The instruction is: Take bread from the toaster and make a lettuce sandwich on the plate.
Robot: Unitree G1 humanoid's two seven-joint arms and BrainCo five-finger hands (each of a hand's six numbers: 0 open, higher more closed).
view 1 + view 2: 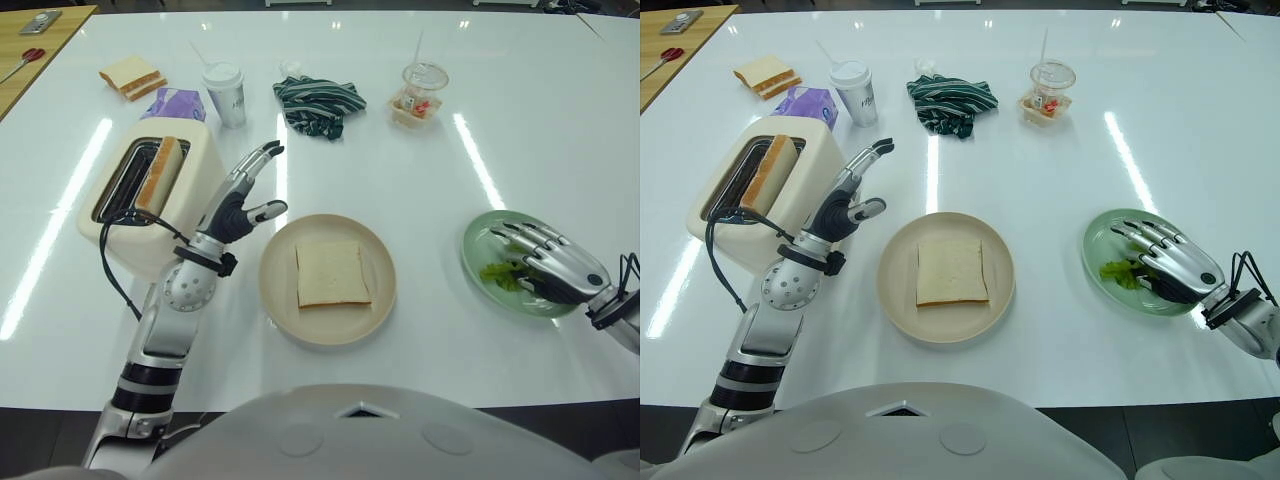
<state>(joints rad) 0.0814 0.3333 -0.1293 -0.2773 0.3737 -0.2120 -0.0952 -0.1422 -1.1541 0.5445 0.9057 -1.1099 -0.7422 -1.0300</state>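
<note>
Left hand (238, 208) spread, empty, between cream plastic toaster (198, 165) and round beige plate (275, 292); right hand (555, 262) over green lettuce leaf (497, 275) near desk's right edge, grip indeterminable.

We see the toaster (805, 170) holding a slice (160, 175) by the table's (450, 100) left edge, the plate (280, 290) near its front edge, the lettuce dish (480, 245) rightward.

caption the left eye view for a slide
Left robot hand open beside the toaster, one slice on the plate, right robot hand over the lettuce.
</note>
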